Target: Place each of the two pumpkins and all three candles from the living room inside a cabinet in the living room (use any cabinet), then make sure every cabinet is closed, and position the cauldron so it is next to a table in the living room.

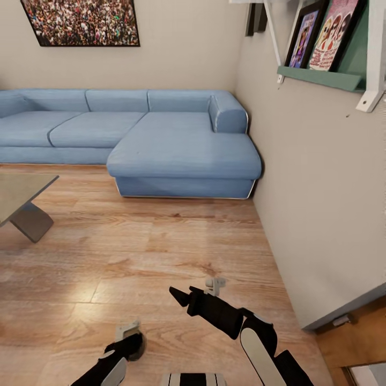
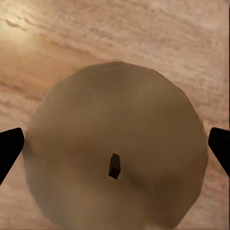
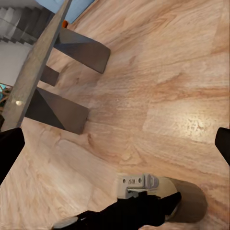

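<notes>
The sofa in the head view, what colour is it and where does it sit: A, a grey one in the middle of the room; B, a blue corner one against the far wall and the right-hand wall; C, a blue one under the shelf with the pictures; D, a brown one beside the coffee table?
B: the sofa is light blue, L-shaped, running along the far wall with its chaise end against the right-hand wall.

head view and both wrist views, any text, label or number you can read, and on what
No text reads clearly.
Two framed colourful posters on the green wall shelf: lettering, if any, too blurred.
Large dark-framed crowd picture above the blue corner sofa: no words visible.
Small pale grey bracket on the left arm: tiny markings, unreadable.
</notes>
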You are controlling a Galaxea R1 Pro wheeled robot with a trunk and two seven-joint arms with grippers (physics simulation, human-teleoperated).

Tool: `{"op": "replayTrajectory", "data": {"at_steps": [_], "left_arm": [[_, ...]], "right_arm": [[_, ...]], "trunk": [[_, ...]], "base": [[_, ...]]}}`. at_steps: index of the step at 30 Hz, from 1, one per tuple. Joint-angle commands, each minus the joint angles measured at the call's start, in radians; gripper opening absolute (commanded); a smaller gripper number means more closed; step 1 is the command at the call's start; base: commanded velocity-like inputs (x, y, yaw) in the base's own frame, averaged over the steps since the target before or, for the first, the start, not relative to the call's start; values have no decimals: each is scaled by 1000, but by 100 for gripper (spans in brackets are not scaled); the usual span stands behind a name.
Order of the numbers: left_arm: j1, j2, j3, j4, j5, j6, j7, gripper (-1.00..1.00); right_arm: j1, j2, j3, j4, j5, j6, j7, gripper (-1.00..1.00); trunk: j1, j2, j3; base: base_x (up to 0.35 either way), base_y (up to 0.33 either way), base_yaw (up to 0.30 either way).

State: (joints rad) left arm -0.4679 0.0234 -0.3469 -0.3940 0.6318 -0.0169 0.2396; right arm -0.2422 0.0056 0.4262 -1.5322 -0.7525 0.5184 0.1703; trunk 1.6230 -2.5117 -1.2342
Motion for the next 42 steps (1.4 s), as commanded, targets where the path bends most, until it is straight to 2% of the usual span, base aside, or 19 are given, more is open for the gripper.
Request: {"op": "replayTrajectory", "data": {"at_steps": [1, 5, 9, 15, 18, 22, 27, 34, 42], "left_arm": [[1, 3, 12, -30, 10, 41, 9, -100], [4, 21, 90, -122, 9, 168, 11, -100], [5, 27, 128, -137, 10, 190, 13, -100], [5, 30, 140, -140, 10, 196, 13, -100], [5, 30, 148, -140, 11, 203, 13, -100], [5, 30, 154, -141, 10, 247, 15, -100], [5, 30, 156, -141, 9, 261, 16, -100], [5, 29, 206, -140, 8, 263, 17, -100], [5, 29, 208, -140, 8, 263, 17, -100]], "right_arm": [[-1, 0, -2, 0, -2, 24, -1, 100], [0, 0, -3, -2, -1, 66, -7, 100], [-1, 0, -3, -1, -1, 74, -25, 100], [-2, 1, -4, 1, -1, 75, -57, 100], [-2, 1, -28, 2, 0, 75, -59, 100], [-2, 3, -44, 2, 8, 73, -60, 100], [-2, 2, -47, 3, 8, 67, -59, 100], [-2, 2, -48, 3, 4, 62, -59, 100], [-2, 3, -49, 3, 4, 61, -59, 100]], "trunk": [[-1, 0, 3], [-2, 1, 19], [-4, 2, 34], [-7, 3, 57], [-8, 4, 69], [-10, 5, 84], [-12, 6, 104], [-15, 8, 131], [-19, 10, 162]], "base": [[0, 0, 0], [0, 0, 0], [0, 0, 0], [0, 0, 0], [0, 0, 0], [0, 0, 0], [0, 0, 0], [0, 0, 0], [0, 0, 0]]}}
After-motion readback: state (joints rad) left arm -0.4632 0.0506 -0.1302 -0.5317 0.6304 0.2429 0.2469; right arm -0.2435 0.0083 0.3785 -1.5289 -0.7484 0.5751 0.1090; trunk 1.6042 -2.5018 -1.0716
